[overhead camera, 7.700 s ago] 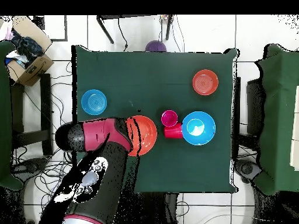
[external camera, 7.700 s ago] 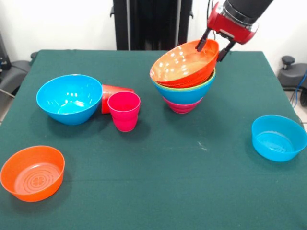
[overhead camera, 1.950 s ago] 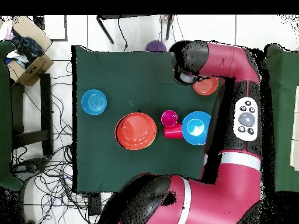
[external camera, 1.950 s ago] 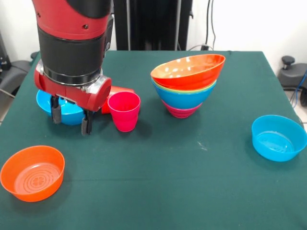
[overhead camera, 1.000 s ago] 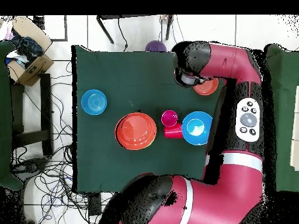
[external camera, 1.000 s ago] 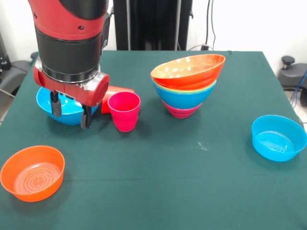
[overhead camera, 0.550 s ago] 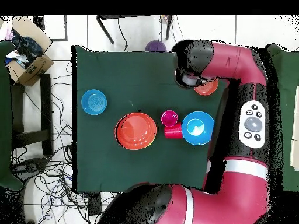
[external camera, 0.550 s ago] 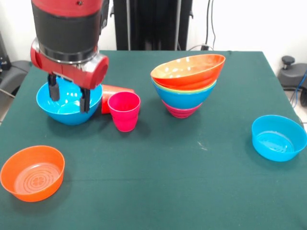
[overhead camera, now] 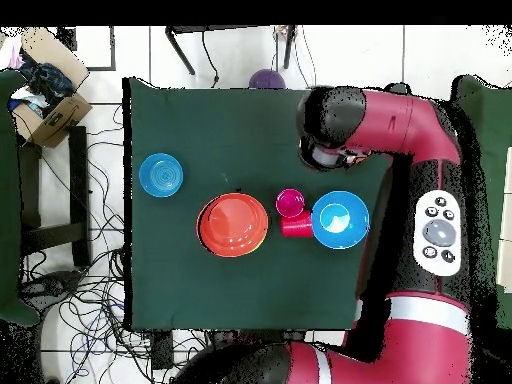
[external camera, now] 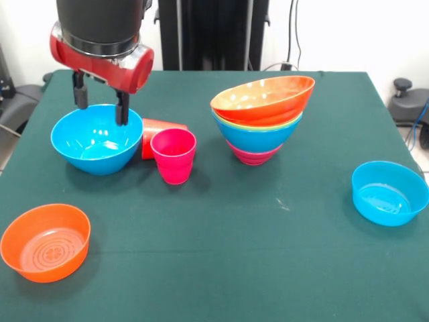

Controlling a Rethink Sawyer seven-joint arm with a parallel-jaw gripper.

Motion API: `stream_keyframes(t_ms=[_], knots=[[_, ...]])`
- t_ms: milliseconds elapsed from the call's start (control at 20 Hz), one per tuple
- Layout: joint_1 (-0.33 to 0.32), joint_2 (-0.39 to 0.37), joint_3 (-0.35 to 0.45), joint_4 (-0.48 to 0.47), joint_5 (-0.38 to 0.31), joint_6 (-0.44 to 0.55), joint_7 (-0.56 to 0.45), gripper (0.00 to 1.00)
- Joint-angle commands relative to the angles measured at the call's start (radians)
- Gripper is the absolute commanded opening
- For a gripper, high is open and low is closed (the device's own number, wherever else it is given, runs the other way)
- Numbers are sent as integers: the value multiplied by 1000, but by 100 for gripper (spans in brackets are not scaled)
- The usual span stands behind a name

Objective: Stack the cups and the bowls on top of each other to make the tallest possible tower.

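My gripper (external camera: pixel 102 109) hangs open and empty high above the table, on the near side of the large blue bowl (external camera: pixel 97 139) at the left. Beside that bowl a red-orange cup (external camera: pixel 161 126) lies on its side, and a pink cup (external camera: pixel 174 155) stands upright in front of it. The tower (external camera: pixel 260 124) is mid-table: a magenta bowl at the bottom, then blue, then a green rim, with a tilted orange bowl (external camera: pixel 265 99) on top. From overhead the orange bowl (overhead camera: pixel 233 225), pink cup (overhead camera: pixel 290 203) and blue bowl (overhead camera: pixel 339 220) lie in a row, and the arm (overhead camera: pixel 375 125) covers the gripper.
A small orange bowl (external camera: pixel 45 241) with a ringed bottom sits at the near left corner. A light blue bowl (external camera: pixel 390 192) sits near the right edge. Overhead, a purple round thing (overhead camera: pixel 267 78) lies just beyond the table's edge, and a cardboard box (overhead camera: pixel 45 100) stands off the table.
The gripper has risen and moved left from the bowl tower to the near side of the blue bowl, still open. Bowls and cups have not moved.
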Motion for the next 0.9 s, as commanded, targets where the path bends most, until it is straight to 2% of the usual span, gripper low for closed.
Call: stream_keyframes(t_ms=[50, 350, 900], knots=[[6, 1, 40, 224, -32, -43, -99, 100], [1, -3, 55, 295, -24, -154, -47, 100], [13, 11, 55, 319, -27, -249, -11, 100]])
